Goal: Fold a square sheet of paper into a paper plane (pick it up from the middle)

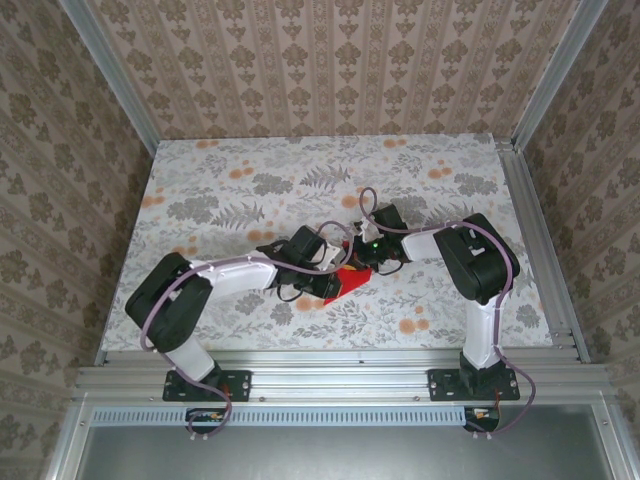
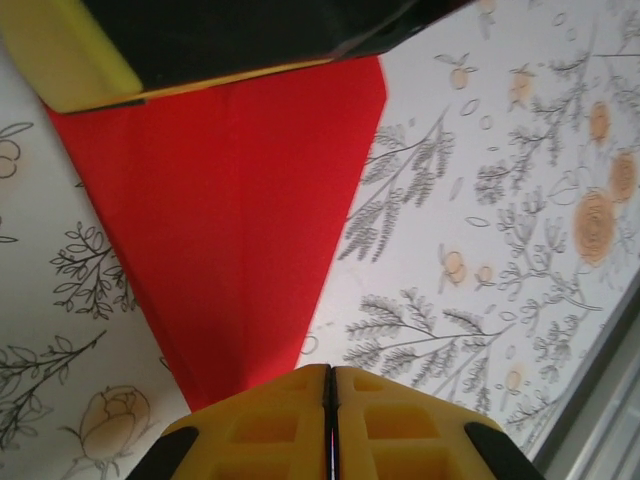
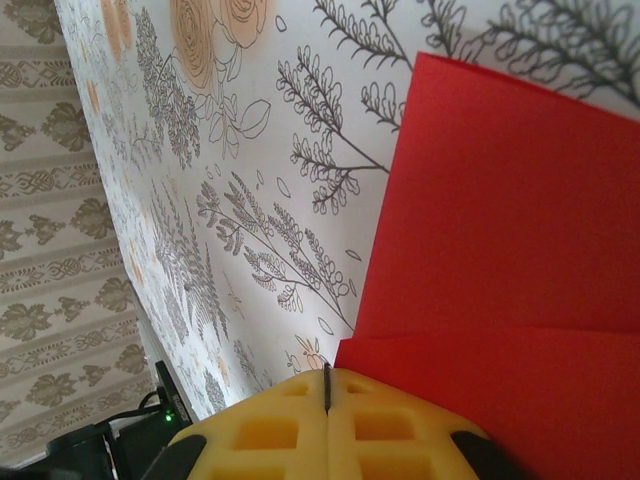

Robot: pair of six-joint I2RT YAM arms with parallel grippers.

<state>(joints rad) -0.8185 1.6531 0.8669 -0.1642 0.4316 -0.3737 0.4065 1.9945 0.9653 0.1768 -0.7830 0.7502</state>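
The red sheet of paper (image 1: 348, 281) lies flat on the flowered table between the two arms, folded into a pointed, dart-like shape. In the left wrist view the paper (image 2: 230, 220) narrows toward my left gripper (image 2: 330, 372), which is shut with its yellow tips over the narrow end. The right gripper's yellow pad (image 2: 70, 60) presses on the wide end. In the right wrist view the paper (image 3: 510, 220) shows a straight fold edge, and my right gripper (image 3: 326, 375) is shut at its corner. From above, the left gripper (image 1: 335, 268) and right gripper (image 1: 357, 258) nearly meet.
The floral tablecloth (image 1: 230, 190) covers the whole table, and patterned walls enclose it on three sides. Metal rails (image 1: 535, 240) run along the edges. Both arm bases sit at the near edge.
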